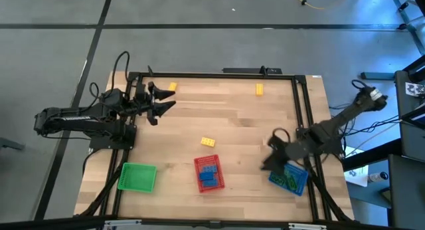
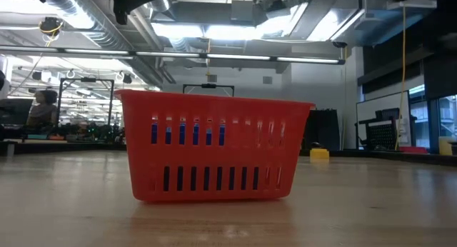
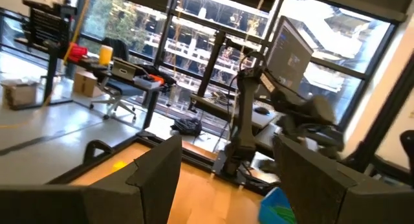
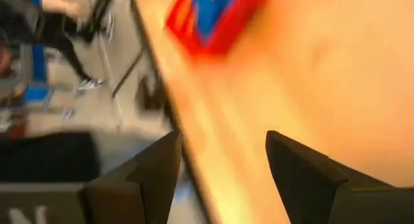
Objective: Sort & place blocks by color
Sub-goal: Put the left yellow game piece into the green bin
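Note:
Three yellow blocks lie on the table: one (image 1: pixel 172 86) at the far left beside my left gripper (image 1: pixel 170 101), one (image 1: pixel 259 90) near the far edge, and one (image 1: pixel 208 142) in the middle. The blue blocks (image 1: pixel 209 171) lie in the red tray (image 1: pixel 199 165), and the green blocks (image 1: pixel 287 179) lie in the blue tray (image 1: pixel 298 184). My left gripper (image 3: pixel 228 143) is open and held off the table. My right gripper (image 1: pixel 268 150) hovers just left of the blue tray, open and empty (image 4: pixel 222 136); its wrist view looks toward the red tray (image 4: pixel 213 13).
A green tray (image 1: pixel 137 177) stands at the near left with nothing showing in it. The low view is filled by the red tray (image 2: pixel 214 147), with a yellow block (image 2: pixel 319 153) behind it. A dark frame (image 1: pixel 212 74) rims the table. Bare wood lies between the arms.

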Robot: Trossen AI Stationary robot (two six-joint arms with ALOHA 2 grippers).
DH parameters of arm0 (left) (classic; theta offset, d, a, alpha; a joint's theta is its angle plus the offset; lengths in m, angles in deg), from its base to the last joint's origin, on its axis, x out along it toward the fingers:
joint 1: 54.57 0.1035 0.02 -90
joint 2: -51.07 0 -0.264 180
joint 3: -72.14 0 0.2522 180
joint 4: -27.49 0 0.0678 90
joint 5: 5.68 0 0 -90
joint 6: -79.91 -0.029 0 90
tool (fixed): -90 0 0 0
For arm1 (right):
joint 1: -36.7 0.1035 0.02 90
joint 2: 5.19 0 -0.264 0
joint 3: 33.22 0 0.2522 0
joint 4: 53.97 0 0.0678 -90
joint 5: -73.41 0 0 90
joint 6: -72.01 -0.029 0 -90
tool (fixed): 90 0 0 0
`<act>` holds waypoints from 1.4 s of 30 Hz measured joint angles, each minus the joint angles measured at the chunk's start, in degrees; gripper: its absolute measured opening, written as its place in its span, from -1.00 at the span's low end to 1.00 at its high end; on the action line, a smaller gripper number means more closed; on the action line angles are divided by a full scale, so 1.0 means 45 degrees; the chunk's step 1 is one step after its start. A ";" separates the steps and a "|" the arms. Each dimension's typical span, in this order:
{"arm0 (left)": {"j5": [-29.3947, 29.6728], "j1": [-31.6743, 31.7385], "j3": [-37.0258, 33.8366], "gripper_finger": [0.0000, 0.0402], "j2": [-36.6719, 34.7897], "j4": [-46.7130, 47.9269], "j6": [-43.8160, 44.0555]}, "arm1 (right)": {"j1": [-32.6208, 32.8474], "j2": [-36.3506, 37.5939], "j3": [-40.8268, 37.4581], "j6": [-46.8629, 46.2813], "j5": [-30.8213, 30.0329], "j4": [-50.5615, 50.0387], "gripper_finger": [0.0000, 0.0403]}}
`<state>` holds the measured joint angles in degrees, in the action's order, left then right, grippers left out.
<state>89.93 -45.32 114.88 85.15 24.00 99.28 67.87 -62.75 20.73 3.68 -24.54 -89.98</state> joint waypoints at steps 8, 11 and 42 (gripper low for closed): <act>-0.0171 -0.0007 0.0000 0.18 0.0000 0.0005 0.0331 | -0.5178 -0.1246 -0.0010 0.6676 0.0225 0.5999 0.13; -0.0172 -0.0003 0.0000 0.18 0.0000 0.0005 0.0333 | -0.6693 -0.1546 -0.0010 0.8510 0.1560 0.8841 0.13; -0.0637 -0.0003 0.0030 0.18 0.0433 0.0403 0.0157 | -0.8629 -0.1597 -0.0010 1.2213 0.3791 1.1169 0.13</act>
<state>87.06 -45.33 115.01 87.10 25.81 99.99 29.04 -69.94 20.68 58.64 -7.49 -39.72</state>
